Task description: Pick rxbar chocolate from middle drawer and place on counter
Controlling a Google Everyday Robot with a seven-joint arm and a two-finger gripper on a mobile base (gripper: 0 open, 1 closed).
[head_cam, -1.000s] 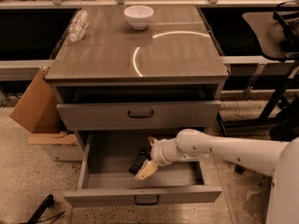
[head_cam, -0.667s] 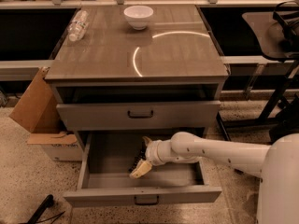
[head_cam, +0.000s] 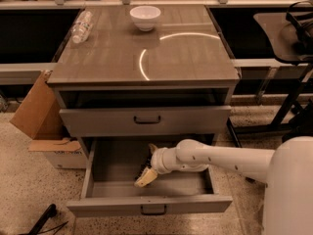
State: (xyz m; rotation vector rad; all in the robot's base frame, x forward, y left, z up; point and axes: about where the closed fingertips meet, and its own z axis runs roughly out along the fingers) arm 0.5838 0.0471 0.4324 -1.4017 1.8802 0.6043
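The middle drawer point(head_cam: 146, 205) is pulled out wide, the lowest one of the cabinet. My gripper point(head_cam: 147, 164) reaches down into it from the right on the white arm point(head_cam: 220, 155). Its pale fingers point(head_cam: 143, 180) stand spread, one toward the drawer's front and one toward the back. A small dark flat thing, apparently the rxbar chocolate point(head_cam: 145, 169), lies between them on the drawer floor; whether the fingers touch it I cannot tell. The counter point(head_cam: 146, 53) is the glossy wood-grain top with a bright curved reflection.
A white bowl point(head_cam: 145, 17) stands at the counter's back. A clear plastic bottle point(head_cam: 81, 26) lies at its back left. The drawer above point(head_cam: 146, 120) is shut. A cardboard box point(head_cam: 36, 109) leans at the cabinet's left. A dark chair frame point(head_cam: 288, 97) stands at the right.
My gripper has shifted slightly left and lower inside the drawer, over the dark bar. The drawer and the things on the counter have not moved.
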